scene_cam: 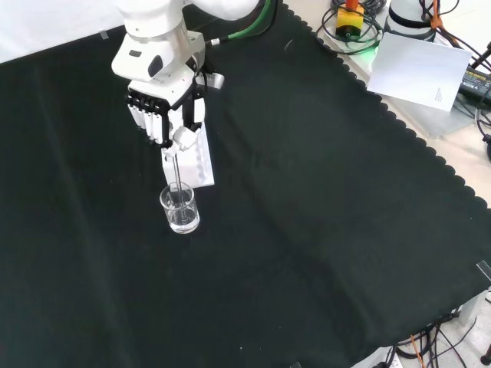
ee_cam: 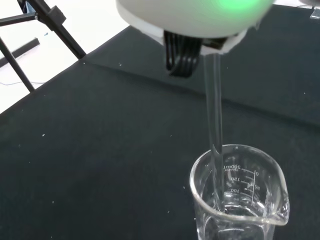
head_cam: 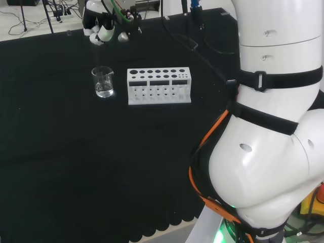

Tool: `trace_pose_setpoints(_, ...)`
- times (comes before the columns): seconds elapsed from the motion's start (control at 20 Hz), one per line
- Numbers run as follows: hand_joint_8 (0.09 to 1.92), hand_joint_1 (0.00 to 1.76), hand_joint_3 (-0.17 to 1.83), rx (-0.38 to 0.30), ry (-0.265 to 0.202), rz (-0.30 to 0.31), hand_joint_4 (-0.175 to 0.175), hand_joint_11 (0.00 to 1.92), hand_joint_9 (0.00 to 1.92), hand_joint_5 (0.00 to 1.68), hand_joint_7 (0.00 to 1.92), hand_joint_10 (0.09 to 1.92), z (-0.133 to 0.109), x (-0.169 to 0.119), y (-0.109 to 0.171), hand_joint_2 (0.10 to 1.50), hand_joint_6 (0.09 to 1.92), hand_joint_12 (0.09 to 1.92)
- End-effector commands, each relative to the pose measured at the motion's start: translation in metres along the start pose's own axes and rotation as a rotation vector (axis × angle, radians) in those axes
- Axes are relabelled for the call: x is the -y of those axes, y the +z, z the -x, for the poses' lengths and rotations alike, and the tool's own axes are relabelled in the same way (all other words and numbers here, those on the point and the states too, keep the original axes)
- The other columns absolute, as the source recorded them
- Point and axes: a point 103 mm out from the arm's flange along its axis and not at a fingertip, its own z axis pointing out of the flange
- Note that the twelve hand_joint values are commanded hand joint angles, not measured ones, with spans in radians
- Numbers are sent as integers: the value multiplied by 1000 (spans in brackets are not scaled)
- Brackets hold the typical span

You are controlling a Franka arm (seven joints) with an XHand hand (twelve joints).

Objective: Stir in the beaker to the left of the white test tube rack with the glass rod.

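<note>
I see my hand [scene_cam: 165, 107] at about 11 o'clock in the front view, black and white, with its fingers [scene_cam: 149, 123] curled down and pinching the glass rod [scene_cam: 177, 172]. The rod is thin, clear and smooth. It stands almost straight up and down, with its top in the hand and its low end inside the beaker [scene_cam: 180, 208]. In the wrist view I can see the rod [ee_cam: 214, 115] go down past the rim into the beaker [ee_cam: 239, 197], close to the glass wall.

The beaker is round, clear glass with a little pouring lip and some clear liquid at the bottom. In the head view the beaker [head_cam: 103, 82] sits at about 10 o'clock, just to the left of the white test tube rack [head_cam: 159, 85]. The rack is a long white block with rows of round holes on top. Everything rests on the soft black cloth [scene_cam: 322, 230], which has a wavy edge
</note>
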Motion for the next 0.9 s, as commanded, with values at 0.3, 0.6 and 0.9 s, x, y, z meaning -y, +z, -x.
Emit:
trace_pose_setpoints(0.3, 910, 1327, 771, 20, 65, -3, -175, 1593, 1703, 1207, 1318, 596, 35, 22, -7, 608, 576, 960)
trace_pose_setpoints(0.6, 909, 1327, 771, 38, 53, -20, -175, 1593, 1704, 1207, 1318, 595, 18, 27, -5, 608, 575, 960)
trace_pose_setpoints(0.9, 908, 1327, 771, 54, 35, -12, -175, 1593, 1704, 1208, 1319, 594, -1, 35, -14, 608, 574, 959)
